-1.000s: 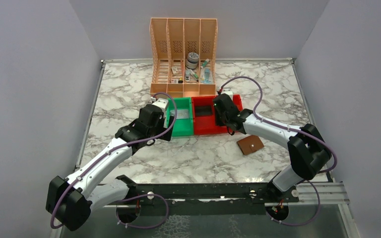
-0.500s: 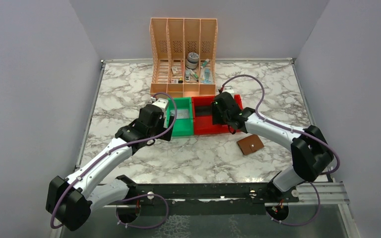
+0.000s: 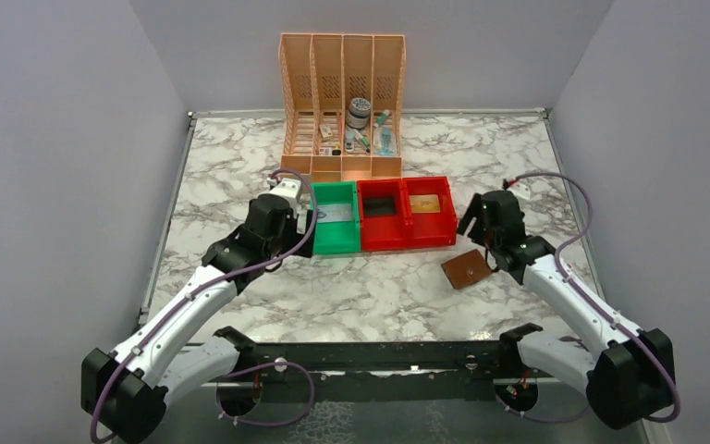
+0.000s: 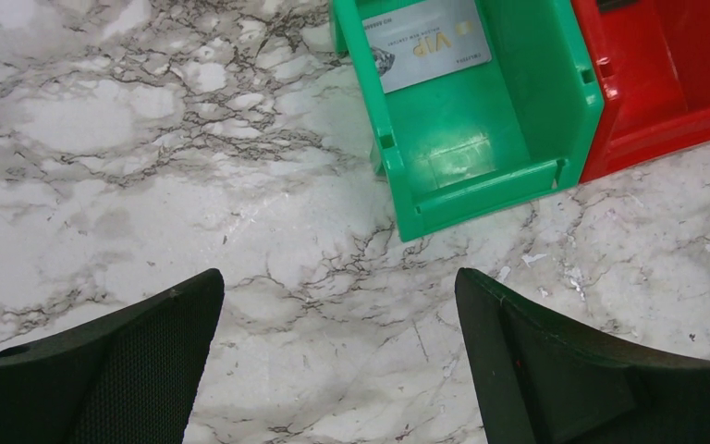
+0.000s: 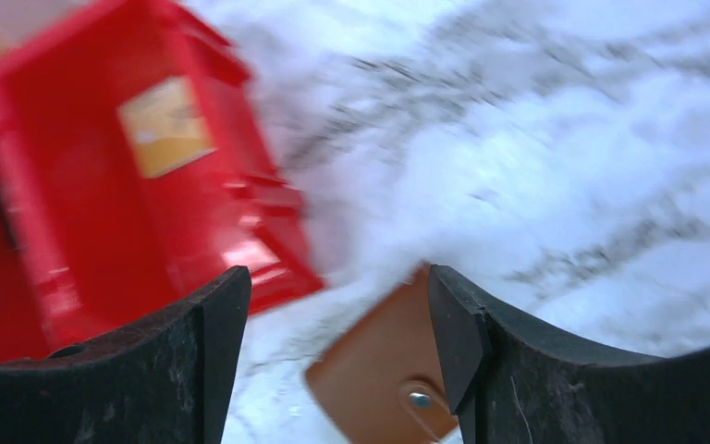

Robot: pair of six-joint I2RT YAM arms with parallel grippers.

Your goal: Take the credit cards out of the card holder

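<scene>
Right gripper hung with jaws apart and empty above the brown holder, which lay on the marble beside the red bin with a gold card inside. Left gripper gaped wide near the green bin, which held a grey card.

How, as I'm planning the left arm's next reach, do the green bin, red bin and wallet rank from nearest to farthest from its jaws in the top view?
1. Green bin, right beside the jaws.
2. Red bin, next over, centre.
3. Wallet, lying far right.
</scene>
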